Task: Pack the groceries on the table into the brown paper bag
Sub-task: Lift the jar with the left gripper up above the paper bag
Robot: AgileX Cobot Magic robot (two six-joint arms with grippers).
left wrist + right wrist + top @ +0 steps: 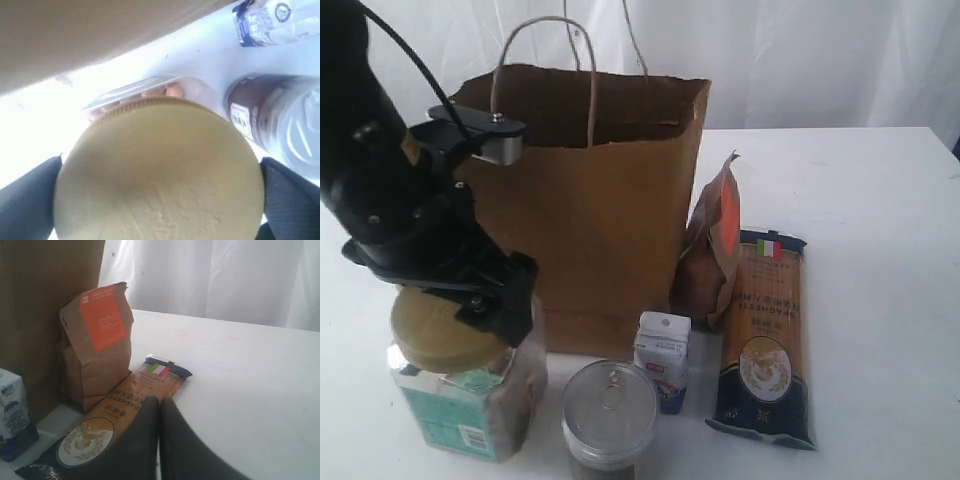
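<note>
The packing is at its beginning, as far as the pictures show: five groceries are outside the brown paper bag (600, 200), which stands upright and open on the white table (880, 200). What lies inside the bag cannot be seen from any view. The jar with the yellow lid (470, 400) stands at the front beside the bag, and the left gripper (160, 197) is down over it. Its fingers (289, 195) are wide apart, one on each side of the lid. I cannot tell if they touch the lid, and the jar is not lifted. I judge that this jar is the item in hand, and that closing, lifting and carrying it over the rim are yet to do. The can (610, 405) is just beside the jar, then the small carton (663, 355). The brown pouch (715, 250) stands against the bag's side, and the spaghetti packet (765, 340) lies flat beside it. The right gripper (160, 435) is pressed closed and empty, near the packet.
</note>
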